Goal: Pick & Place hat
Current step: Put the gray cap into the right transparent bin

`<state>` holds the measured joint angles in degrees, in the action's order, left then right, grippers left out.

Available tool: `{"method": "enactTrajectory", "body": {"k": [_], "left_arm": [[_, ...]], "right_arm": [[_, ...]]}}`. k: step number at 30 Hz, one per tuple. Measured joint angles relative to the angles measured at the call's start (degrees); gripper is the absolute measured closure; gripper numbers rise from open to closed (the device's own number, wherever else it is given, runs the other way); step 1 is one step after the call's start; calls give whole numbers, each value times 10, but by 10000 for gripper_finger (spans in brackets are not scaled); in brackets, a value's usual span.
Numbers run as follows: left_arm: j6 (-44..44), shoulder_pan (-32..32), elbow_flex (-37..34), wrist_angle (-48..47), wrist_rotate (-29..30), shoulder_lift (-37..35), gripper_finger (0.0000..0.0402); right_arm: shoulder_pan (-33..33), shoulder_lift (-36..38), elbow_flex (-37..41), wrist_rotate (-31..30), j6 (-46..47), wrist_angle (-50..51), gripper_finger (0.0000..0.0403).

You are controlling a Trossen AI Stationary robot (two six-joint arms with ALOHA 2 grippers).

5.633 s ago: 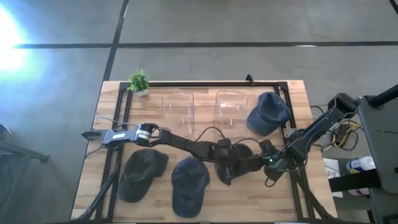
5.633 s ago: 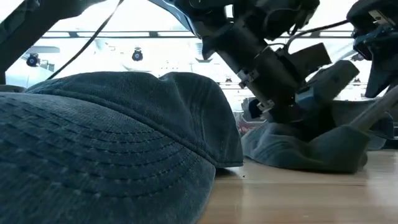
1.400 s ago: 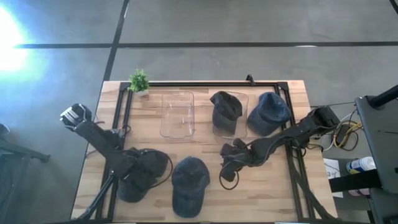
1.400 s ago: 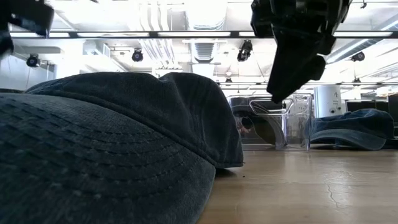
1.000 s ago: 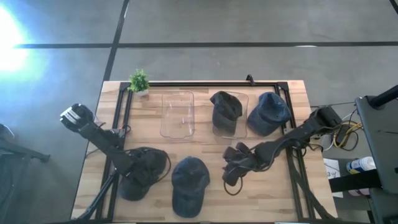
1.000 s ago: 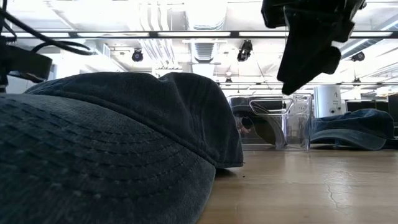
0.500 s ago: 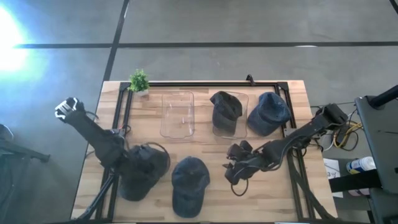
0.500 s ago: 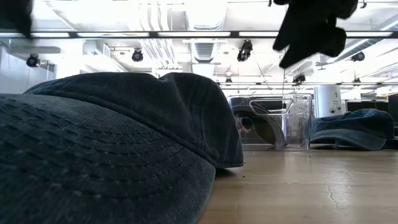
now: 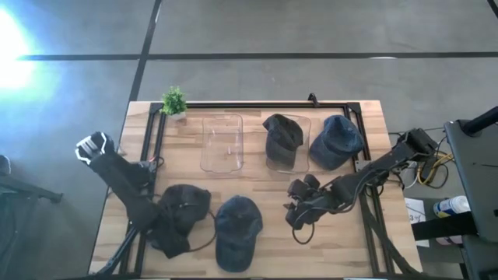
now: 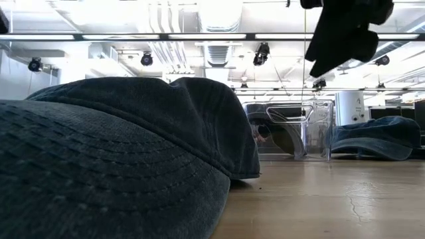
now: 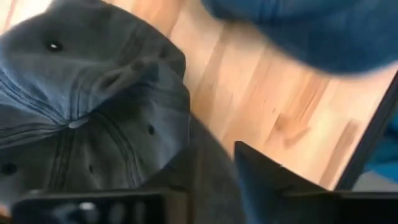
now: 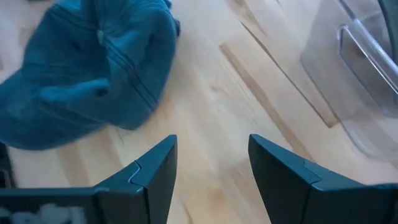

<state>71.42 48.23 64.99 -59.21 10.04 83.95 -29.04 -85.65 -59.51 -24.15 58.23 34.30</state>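
Note:
A dark grey hat (image 9: 185, 211) lies near the table's near-left corner, and my left gripper (image 9: 172, 233) is above its near side, part open. The left wrist view shows its crown (image 11: 81, 118) ahead of that gripper (image 11: 217, 167). A blue hat (image 9: 237, 228) rests on the wood at the near middle, filling the low view's foreground (image 10: 119, 159). My right gripper (image 9: 299, 208) hovers open to its right, above bare wood (image 12: 211, 168). Another dark hat (image 9: 281, 138) sits in the right clear bin (image 9: 289, 159). My left gripper holds nothing, its two fingers apart above the dark grey hat's near side. Whether that part is brim or crown cannot be told. The fingers come slanting down from above. The hat lies on the table, bunched up.
An empty clear bin (image 9: 222, 142) stands left of the filled one at the far middle. A further blue hat (image 9: 335, 141) lies on the table's far right. A small green plant (image 9: 173, 101) stands at the far-left corner. A black rail frame (image 9: 257, 104) runs along the table edges.
My left gripper has moved toward the near edge over the dark grey hat and risen above its near side; the hat has bunched narrower. My right gripper has risen and drawn a little toward the table's middle, nearer the middle blue hat.

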Motion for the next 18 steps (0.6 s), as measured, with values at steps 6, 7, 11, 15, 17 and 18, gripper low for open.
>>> {"method": "enactTrajectory", "body": {"k": [6, 7, 11, 15, 17, 18], "left_arm": [[-32, 29, -14, -3, 17, 13, 218], [-38, 33, -19, -2, 22, 14, 212], [-41, 35, -50, 6, 27, 14, 205], [-43, 35, -94, 44, 26, 13, 204], [-43, 30, -120, 68, 21, 13, 205], [-40, 26, -132, 80, 15, 13, 207]], "right_arm": [[0, 0, 24, 2, 3, -6, 211], [0, 0, 28, 2, 3, -6, 211], [0, 0, 39, 2, 3, -7, 211], [0, 0, 49, 2, 14, -8, 211], [0, 0, 55, 2, 22, -8, 211], [0, 0, 57, 2, 27, -8, 211]]}}
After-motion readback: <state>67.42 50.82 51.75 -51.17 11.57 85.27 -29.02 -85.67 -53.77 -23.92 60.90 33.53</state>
